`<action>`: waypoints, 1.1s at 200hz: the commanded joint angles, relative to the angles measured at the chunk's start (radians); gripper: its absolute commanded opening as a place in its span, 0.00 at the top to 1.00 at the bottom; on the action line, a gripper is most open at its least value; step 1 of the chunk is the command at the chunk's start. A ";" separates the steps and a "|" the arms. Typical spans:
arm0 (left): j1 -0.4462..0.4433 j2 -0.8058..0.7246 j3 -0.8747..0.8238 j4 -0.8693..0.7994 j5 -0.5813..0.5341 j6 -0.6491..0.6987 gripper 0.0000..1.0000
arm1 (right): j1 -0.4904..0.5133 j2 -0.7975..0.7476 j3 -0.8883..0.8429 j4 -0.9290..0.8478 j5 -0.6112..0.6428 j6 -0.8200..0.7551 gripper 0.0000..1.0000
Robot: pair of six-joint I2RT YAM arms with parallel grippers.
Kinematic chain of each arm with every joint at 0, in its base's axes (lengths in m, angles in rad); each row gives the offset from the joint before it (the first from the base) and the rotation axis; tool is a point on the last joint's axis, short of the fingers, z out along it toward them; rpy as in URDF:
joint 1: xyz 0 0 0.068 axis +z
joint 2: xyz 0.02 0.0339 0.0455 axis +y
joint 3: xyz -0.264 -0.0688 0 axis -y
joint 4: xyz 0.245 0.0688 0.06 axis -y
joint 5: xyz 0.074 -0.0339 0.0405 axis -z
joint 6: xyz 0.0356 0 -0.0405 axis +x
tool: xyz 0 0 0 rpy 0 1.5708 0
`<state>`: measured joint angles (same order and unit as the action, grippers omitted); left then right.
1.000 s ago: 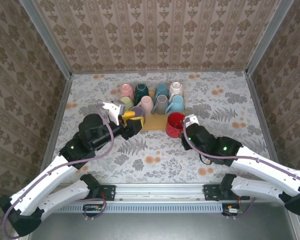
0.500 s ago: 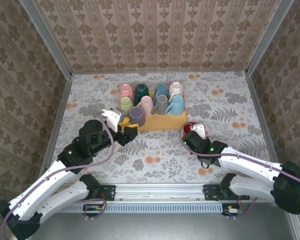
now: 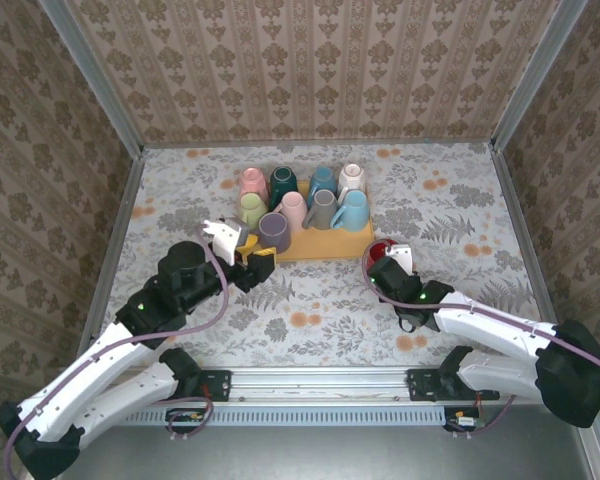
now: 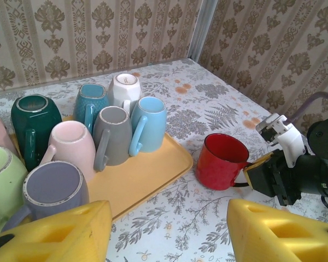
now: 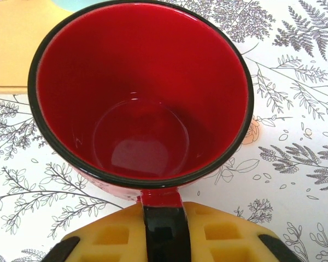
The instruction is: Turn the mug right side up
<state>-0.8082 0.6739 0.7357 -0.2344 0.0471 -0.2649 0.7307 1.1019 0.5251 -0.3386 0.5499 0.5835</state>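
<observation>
On the table (image 3: 310, 300), just off the near right corner of the tray (image 3: 320, 243), the top view shows the red mug (image 3: 378, 251) standing mouth up, with my right gripper (image 3: 385, 264) at its near side. From the left wrist, my left gripper (image 4: 169, 229) hangs wide open and empty. From the right wrist, the pads (image 5: 112, 236) clamp the handle (image 5: 164, 229). I judge the turning done; next I part the fingers and back off without tipping the mug.

The yellow fingers (image 5: 229, 237) of the right claw (image 5: 165, 245) flank the black handle (image 5: 165, 226) of a red mug (image 5: 142, 93), black-rimmed too, and ahead of the claw a yellow tray (image 4: 153, 172) carries 9 mugs (image 4: 112, 134) in pink, green, teal, white, blue, grey and lilac.
</observation>
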 commanded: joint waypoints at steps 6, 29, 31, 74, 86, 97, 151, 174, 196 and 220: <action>0.005 -0.001 -0.015 0.021 -0.004 0.004 0.41 | -0.005 -0.012 -0.003 0.013 -0.011 0.024 0.72; 0.008 0.000 -0.007 0.009 -0.010 0.009 0.41 | -0.006 -0.072 -0.024 0.018 -0.030 0.015 0.64; 0.008 0.000 -0.007 0.008 -0.011 0.009 0.41 | -0.005 -0.077 -0.026 0.018 -0.031 0.015 0.63; 0.008 0.021 0.011 -0.023 -0.002 0.001 0.41 | -0.006 -0.272 -0.043 -0.004 -0.092 -0.019 0.52; 0.009 0.032 0.017 -0.033 -0.014 -0.008 0.41 | -0.006 -0.328 -0.027 -0.039 -0.099 -0.030 0.49; 0.011 0.045 0.024 -0.042 -0.032 -0.024 0.41 | -0.006 -0.366 -0.007 -0.070 -0.116 -0.045 0.47; 0.081 0.156 0.057 -0.046 -0.069 -0.122 0.41 | -0.009 -0.273 0.173 -0.130 -0.435 -0.119 0.45; 0.127 0.251 0.091 -0.074 -0.067 -0.121 0.40 | -0.008 -0.248 0.210 -0.149 -0.502 -0.126 0.45; 0.185 0.359 0.128 -0.103 -0.004 -0.143 0.39 | -0.008 -0.255 0.201 -0.121 -0.535 -0.135 0.44; 0.219 0.461 0.148 -0.107 0.017 -0.133 0.35 | -0.011 -0.253 0.191 -0.086 -0.574 -0.168 0.40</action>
<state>-0.6178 1.0641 0.8509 -0.3042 0.0200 -0.3832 0.7242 0.8509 0.7105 -0.4301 0.0612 0.4633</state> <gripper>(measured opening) 0.640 0.586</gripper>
